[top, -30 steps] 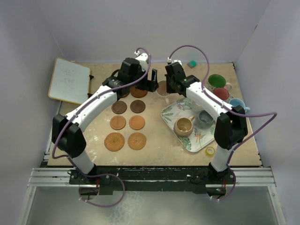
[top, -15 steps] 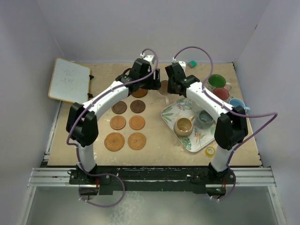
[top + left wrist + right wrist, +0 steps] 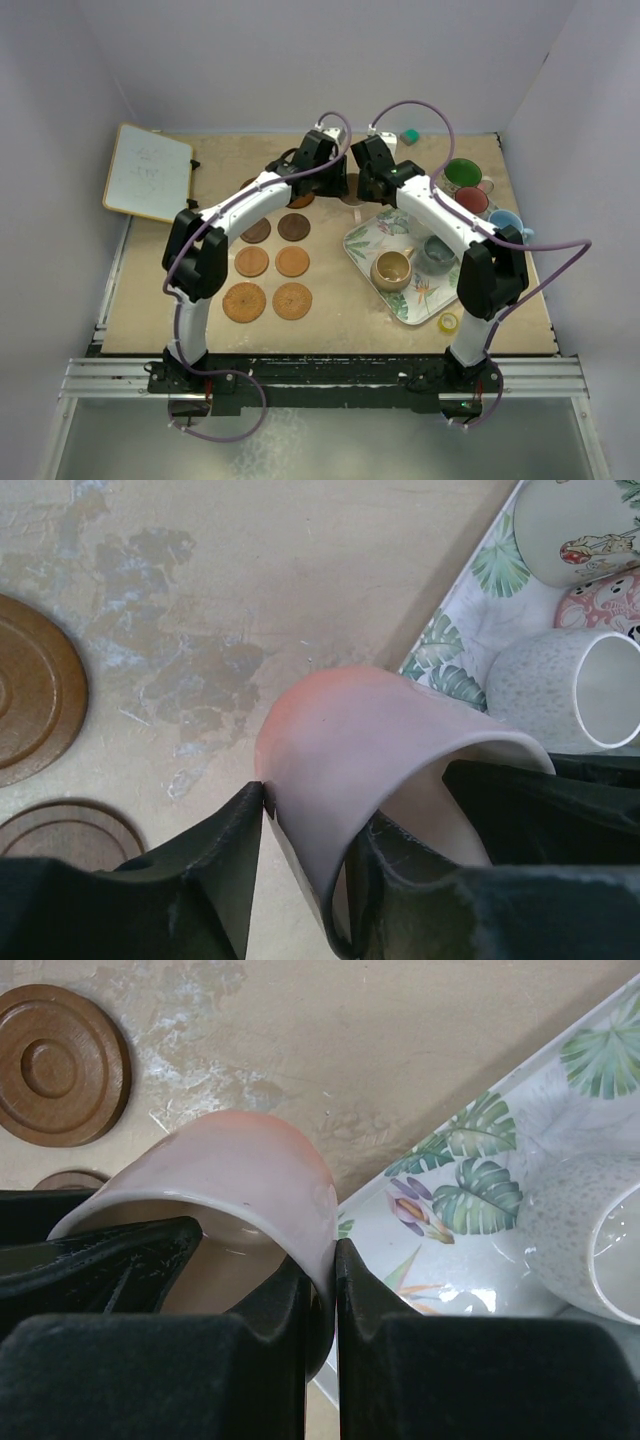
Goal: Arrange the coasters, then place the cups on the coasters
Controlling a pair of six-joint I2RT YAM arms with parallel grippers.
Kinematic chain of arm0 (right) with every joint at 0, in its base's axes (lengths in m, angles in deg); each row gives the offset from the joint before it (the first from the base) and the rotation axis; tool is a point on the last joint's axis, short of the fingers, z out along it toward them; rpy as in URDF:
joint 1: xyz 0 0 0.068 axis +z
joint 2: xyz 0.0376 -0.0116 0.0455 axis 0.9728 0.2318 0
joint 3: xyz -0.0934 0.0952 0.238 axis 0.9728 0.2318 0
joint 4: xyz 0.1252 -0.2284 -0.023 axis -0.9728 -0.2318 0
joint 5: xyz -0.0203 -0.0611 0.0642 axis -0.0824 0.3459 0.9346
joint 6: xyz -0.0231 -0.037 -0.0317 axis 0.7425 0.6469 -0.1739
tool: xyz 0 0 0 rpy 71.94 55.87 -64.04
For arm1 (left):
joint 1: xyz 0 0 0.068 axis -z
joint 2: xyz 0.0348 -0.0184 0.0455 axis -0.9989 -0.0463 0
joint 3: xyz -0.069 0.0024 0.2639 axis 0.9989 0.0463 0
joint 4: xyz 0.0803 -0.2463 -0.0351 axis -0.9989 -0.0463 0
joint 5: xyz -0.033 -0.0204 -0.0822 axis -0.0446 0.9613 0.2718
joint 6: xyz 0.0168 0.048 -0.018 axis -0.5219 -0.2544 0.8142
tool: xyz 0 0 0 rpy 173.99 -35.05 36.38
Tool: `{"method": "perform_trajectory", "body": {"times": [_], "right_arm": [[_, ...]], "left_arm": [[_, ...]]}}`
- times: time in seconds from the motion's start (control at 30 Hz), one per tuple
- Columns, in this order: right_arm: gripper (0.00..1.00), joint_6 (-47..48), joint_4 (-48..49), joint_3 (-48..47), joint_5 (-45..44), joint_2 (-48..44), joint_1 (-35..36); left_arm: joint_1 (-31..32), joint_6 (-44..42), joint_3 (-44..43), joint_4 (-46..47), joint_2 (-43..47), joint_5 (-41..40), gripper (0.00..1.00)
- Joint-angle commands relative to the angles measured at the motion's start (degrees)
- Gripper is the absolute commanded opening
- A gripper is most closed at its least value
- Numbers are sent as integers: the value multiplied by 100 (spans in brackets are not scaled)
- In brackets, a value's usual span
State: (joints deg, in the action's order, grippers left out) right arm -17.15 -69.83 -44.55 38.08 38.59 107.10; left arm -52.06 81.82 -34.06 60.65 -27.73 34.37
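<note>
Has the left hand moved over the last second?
Yes. The left hand has swung right, toward the leaf tray, and now meets the pink cup held by the right hand.

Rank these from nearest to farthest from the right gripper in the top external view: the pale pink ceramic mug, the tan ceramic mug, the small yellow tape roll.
1. Pale pink ceramic mug: pinched in the right gripper itself.
2. Tan ceramic mug: on the leaf-patterned tray, toward the arm bases.
3. Small yellow tape roll: near right corner, just off the tray.
</note>
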Motion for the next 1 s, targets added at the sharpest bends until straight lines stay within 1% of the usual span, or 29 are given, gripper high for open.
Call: {"method": "perform_trajectory", "body": {"times": [0.0, 0.27, 0.3, 0.4, 0.47, 0.7, 0.8, 0.9, 0.97], "right_arm": [[0, -161, 284, -383, -129, -423, 104], [0, -158, 489, -192, 490, -523, 117], [0, -159, 507, -172, 583, -538, 120], [0, -194, 529, -50, 850, -583, 120], [0, -227, 573, 55, 1267, -630, 112], [0, -27, 601, 69, 1415, -749, 77], [6, 96, 658, 72, 1578, -852, 49], [15, 216, 731, 72, 1830, -943, 30], [20, 301, 722, 50, 1959, -989, 34]], "left_arm": [[-30, 142, -337, 34, -101, 76, 27], [-38, 72, -640, 62, -267, 259, 5], [-36, 59, -699, 54, -310, 300, 3], [-32, 22, -799, 9, -314, 332, 3], [-36, -11, -812, -1, -268, 305, 3], [-150, -106, -592, 49, 24, 286, 3], [-250, -164, -409, 121, 169, 294, 3], [-351, -302, -237, 210, 297, 274, 3], [-469, -403, -145, 244, 380, 266, 3]]}}
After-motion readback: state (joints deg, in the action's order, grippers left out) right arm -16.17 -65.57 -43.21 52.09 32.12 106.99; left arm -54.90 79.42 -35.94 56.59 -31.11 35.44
